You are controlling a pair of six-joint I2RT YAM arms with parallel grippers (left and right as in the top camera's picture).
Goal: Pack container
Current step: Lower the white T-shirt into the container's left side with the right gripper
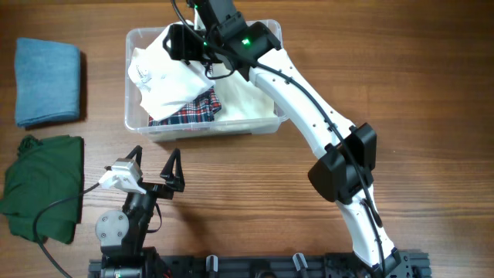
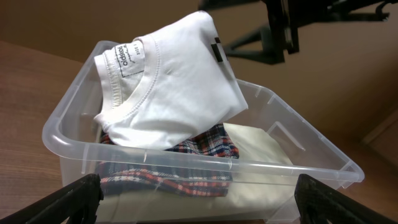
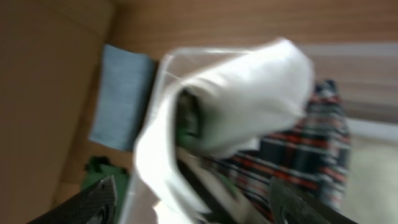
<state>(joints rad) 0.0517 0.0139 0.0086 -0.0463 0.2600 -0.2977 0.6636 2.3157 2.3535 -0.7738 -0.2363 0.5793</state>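
container point(image 1: 231, 131) at far edge, centre. white tee point(image 1: 174, 77) leans on its left wall, over plaid point(image 1: 193, 110). right jaws spread above it; left jaws open, near edge. next: press tee flat, then lift clear.

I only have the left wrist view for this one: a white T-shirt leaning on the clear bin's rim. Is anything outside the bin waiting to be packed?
Observer: Yes. The overhead view shows a folded blue cloth on the table, to the left of the container.
Operator: Just that one item?
Observer: No. A dark green garment also lies on the left, closer to the robot's side of the table than the blue one.
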